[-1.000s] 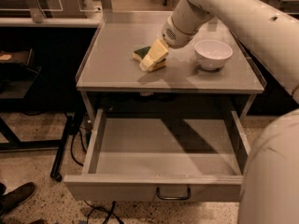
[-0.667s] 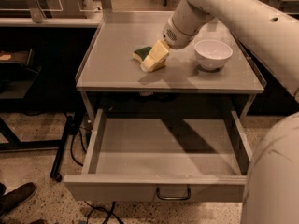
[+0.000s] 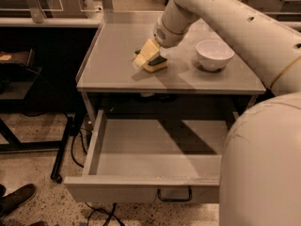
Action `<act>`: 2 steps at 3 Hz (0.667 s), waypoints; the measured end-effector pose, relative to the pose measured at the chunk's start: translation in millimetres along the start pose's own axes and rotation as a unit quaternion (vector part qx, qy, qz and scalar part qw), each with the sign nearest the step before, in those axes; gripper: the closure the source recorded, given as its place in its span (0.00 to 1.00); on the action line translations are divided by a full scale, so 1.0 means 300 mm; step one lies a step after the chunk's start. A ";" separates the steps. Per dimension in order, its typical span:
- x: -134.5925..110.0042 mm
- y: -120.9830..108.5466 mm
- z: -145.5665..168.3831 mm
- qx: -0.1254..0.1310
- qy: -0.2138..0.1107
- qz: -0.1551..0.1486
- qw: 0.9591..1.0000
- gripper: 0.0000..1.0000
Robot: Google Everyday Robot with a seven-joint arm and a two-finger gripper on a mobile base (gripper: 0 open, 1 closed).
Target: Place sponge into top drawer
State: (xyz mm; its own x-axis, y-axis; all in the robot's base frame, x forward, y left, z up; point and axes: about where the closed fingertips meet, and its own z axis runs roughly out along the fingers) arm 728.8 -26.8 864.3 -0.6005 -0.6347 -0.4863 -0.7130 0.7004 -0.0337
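Grey metal worktop (image 3: 117, 55), flat and matt; landmark for every entry below; carries two loose items and shelters one drawer.

Item 1: small wavy-edged sponge (image 3: 156, 66) of pale yellow foam with a dark green scrub face; lies on the worktop near its middle, green face up as far as it shows; upper left part covered from above; not yet in the drawer.

Item 2: cream robot gripper (image 3: 146, 55) on a thick cream arm (image 3: 211, 13); down at the worktop, over the sponge's left end; clamped or released cannot be told; judged to be there because the sponge must be seized and lifted before it can travel.

Item 3: round white ceramic bowl (image 3: 214, 54); on the worktop, right of the sponge and apart from it; no part in the task; judged close enough that a sideways swing of the arm could knock it.

Item 4: wide shallow grey metal top drawer (image 3: 117, 189); directly under the worktop, pulled well out towards the camera; small dark loop handle (image 3: 174, 194) at the centre of its front panel; nothing seen lying in its visible part; right end hidden by the robot's cream body; judged open so the sponge can be lowered straight in.

Item 5: dark shoe (image 3: 16, 199); on the speckled floor, below and left of the worktop.
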 end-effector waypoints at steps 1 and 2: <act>-0.021 -0.005 0.043 0.000 0.008 0.005 1.000 0.00; -0.011 -0.017 0.089 -0.003 0.018 0.015 1.000 0.00</act>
State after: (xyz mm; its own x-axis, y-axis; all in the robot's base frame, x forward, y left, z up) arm 744.2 -19.6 842.8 -0.6338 -0.6251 -0.4557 -0.6969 0.7170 -0.0143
